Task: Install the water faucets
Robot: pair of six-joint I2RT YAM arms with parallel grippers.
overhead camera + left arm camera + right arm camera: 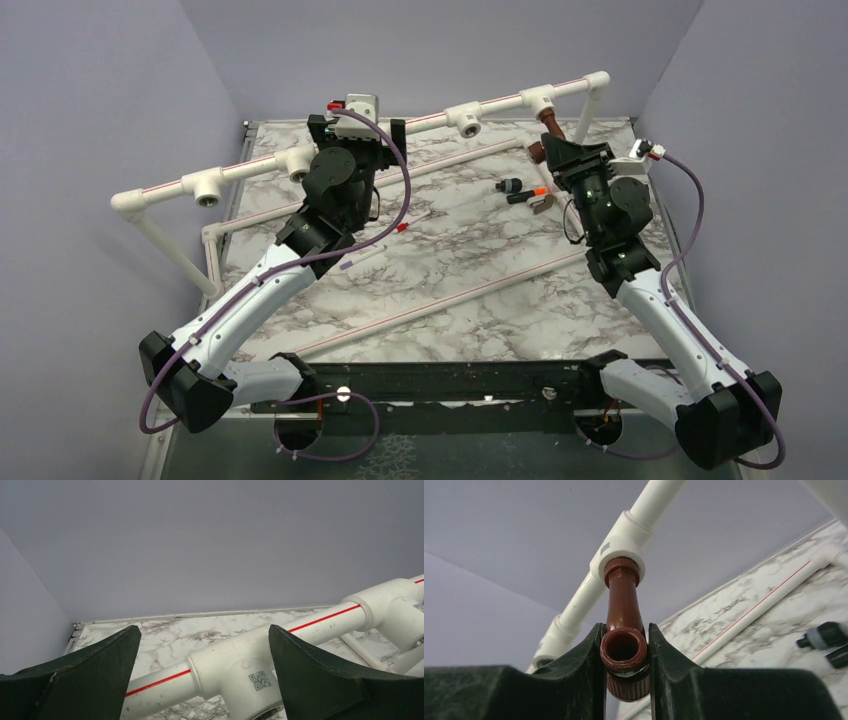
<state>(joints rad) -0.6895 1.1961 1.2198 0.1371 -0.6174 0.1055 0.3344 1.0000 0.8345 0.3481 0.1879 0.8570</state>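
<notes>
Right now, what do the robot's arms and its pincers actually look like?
Both the left arm and the right arm have smooth white links between chunky black joints, with a thin purple cable looping along each. The left gripper and right gripper each end in two dark, matte, wedge-shaped fingers tapering to a point.

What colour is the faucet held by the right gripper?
Glossy reddish-brown; the faucet shows best in the right wrist view.
</notes>
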